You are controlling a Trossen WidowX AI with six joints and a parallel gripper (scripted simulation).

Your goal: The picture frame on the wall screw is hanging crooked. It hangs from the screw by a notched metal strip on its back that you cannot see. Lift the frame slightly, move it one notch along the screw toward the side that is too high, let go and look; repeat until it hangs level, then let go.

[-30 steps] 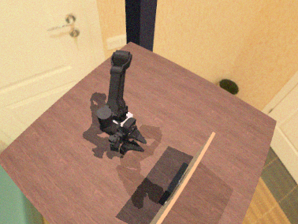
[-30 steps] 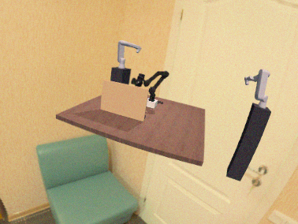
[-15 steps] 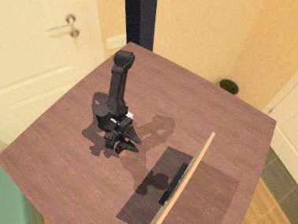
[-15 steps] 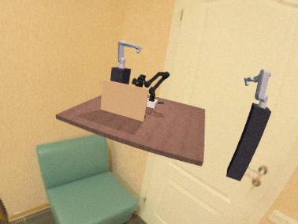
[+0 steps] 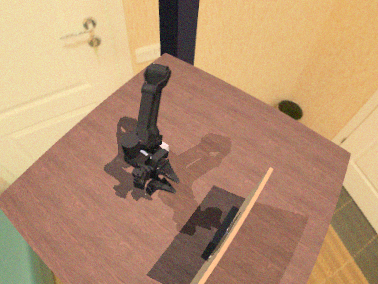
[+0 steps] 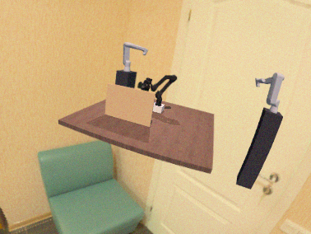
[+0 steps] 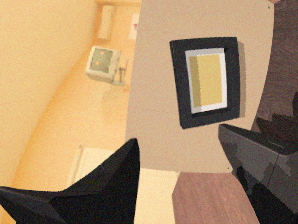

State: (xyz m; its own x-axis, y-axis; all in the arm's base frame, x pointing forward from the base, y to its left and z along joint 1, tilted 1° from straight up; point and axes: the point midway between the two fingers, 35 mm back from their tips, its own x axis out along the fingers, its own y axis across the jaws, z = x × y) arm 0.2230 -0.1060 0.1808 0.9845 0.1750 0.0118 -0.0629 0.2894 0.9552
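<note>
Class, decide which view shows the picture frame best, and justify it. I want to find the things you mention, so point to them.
The wrist view: the frame's dark border and yellow picture [image 7: 209, 80] face the camera. The top view catches the frame [image 5: 220, 234] [image 7: 177, 85] only edge-on; in the exterior view the board [image 5: 235, 232] [image 6: 129, 105] [image 7: 155, 100] hides it.

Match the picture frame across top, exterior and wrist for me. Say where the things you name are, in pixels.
Top: lower middle, a dark sliver on the panel's left face [image 5: 221, 233].
Exterior: not visible; the panel's back faces this view.
Wrist: upper right, dark border, yellow centre [image 7: 181, 85].
Shared landmark: the tan panel [image 5: 240, 222] [image 6: 129, 105] [image 7: 155, 90].
</note>
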